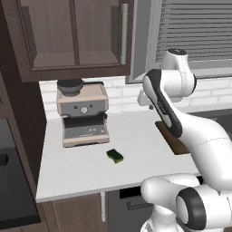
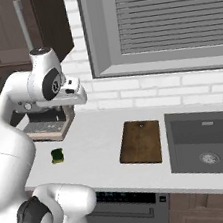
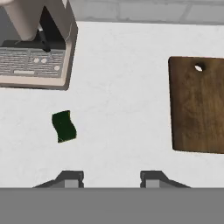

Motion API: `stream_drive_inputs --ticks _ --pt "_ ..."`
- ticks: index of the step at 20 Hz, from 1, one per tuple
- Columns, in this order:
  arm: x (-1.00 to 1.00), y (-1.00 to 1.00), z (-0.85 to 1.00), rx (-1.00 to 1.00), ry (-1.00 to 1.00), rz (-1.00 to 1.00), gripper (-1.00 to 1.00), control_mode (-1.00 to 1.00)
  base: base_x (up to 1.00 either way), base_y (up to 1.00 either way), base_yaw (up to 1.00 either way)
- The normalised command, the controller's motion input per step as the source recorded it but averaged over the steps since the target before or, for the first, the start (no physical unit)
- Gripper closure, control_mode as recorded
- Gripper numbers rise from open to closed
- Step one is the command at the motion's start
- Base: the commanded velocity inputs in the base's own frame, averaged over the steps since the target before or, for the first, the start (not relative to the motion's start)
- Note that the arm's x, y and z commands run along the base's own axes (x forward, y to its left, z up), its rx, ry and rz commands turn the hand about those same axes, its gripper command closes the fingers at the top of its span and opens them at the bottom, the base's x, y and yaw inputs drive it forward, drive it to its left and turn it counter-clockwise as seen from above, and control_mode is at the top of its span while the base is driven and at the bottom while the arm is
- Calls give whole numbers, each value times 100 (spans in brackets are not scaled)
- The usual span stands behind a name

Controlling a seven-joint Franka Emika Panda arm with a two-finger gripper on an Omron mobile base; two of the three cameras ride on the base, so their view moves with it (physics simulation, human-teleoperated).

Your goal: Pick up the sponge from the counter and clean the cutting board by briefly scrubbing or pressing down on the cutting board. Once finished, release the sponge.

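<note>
Two dark fingertips of the gripper are seen spread apart at the bottom of the hand view, with nothing held between them, high above the counter. The sponge is found lying green side up on the counter, in front of the coffee machine and apart from it. The cutting board is laid flat on the counter, well apart from the sponge, and a small hole is seen near its far end. From the right base view, the board is seen between the sponge and the sink, just beside the sink.
</note>
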Motion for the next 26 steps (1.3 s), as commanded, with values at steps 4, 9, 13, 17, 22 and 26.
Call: stream_drive_inputs --ticks 4,9,13,17,22,26 --pt "-2 15 -12 0 0 2 -100 -100 0 0 0" --pt "-2 45 -21 0 1 15 -100 -100 0 0 0" --pt "-7 48 -31 0 1 19 -100 -100 0 0 0" --pt "-21 41 -38 0 0 15 -100 -100 0 0 0" --pt "-16 43 -55 0 0 8 -100 -100 0 0 0" --pt "-3 33 -54 0 0 3 -100 -100 0 0 0"
